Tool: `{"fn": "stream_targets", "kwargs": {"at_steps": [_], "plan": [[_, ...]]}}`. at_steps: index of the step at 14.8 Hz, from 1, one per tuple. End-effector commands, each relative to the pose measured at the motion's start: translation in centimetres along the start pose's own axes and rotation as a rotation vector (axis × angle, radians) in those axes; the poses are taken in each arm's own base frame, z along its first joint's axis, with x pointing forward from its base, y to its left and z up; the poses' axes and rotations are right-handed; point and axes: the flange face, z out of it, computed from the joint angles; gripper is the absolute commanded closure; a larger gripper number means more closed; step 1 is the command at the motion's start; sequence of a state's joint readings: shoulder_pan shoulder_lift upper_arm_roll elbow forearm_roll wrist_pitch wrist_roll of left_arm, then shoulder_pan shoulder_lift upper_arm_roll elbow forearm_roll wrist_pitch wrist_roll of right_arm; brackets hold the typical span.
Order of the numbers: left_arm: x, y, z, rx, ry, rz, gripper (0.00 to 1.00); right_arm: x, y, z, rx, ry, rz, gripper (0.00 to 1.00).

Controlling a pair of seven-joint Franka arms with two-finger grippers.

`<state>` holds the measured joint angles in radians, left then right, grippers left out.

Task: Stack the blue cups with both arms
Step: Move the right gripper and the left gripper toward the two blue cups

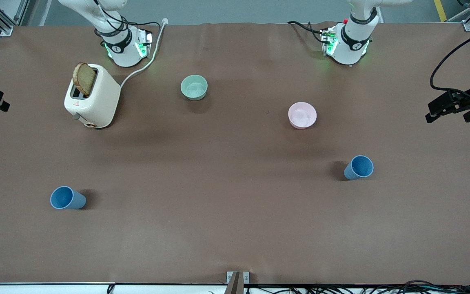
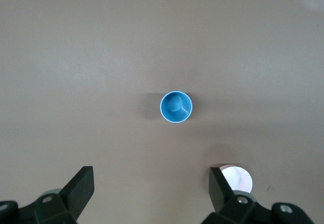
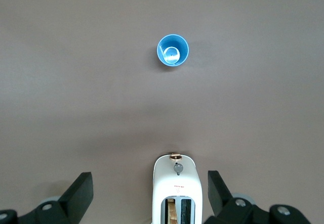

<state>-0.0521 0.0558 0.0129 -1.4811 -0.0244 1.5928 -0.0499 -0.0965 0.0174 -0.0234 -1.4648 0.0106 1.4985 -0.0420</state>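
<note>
Two blue cups stand upright on the brown table. One cup [image 1: 358, 167] is toward the left arm's end; it also shows in the left wrist view [image 2: 176, 106]. The other cup [image 1: 67, 198] is toward the right arm's end and nearer the front camera; it also shows in the right wrist view [image 3: 172, 50]. My left gripper [image 2: 152, 176] is open and empty, high over the table between the pink bowl and its cup. My right gripper [image 3: 149, 178] is open and empty, high over the toaster. Both grippers show in the front view; the arm bases do too.
A white toaster [image 1: 92, 100] with a bread slice stands by the right arm's base, also in the right wrist view [image 3: 174, 188]. A mint-green bowl [image 1: 194, 87] and a pink bowl [image 1: 302, 115] sit farther from the front camera than the cups. My black grippers are at the table's ends in the front view.
</note>
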Motion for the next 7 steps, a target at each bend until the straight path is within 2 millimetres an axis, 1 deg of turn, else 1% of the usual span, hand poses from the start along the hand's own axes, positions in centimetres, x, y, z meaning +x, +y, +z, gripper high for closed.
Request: {"fn": "stream_targets", "kwargs": {"at_steps": [1,2,4,5,6,7], "plan": [[0.0,0.4,0.3,0.009,-0.019,0.017,0.0,0.3,-0.1,0.1,0.003,0.014,0.008,0.0],[0.0,0.5,0.3,0.007,-0.019,0.026,0.0,0.5,0.0,0.1,-0.001,0.028,0.002,0.0],[-0.1,0.7,0.4,0.004,-0.025,0.038,0.0,1.4,0.5,0.8,-0.005,0.04,0.008,0.0],[-0.1,0.6,0.4,-0.004,-0.029,0.034,0.0,2.0,0.8,1.5,-0.01,0.039,0.011,0.0],[-0.1,0.7,0.6,-0.017,-0.037,0.032,0.0,2.9,0.9,2.8,-0.018,0.031,0.015,0.0],[-0.3,0.7,1.1,-0.021,-0.063,0.035,0.0,3.9,1.1,3.7,-0.013,0.049,0.022,0.0]]}}
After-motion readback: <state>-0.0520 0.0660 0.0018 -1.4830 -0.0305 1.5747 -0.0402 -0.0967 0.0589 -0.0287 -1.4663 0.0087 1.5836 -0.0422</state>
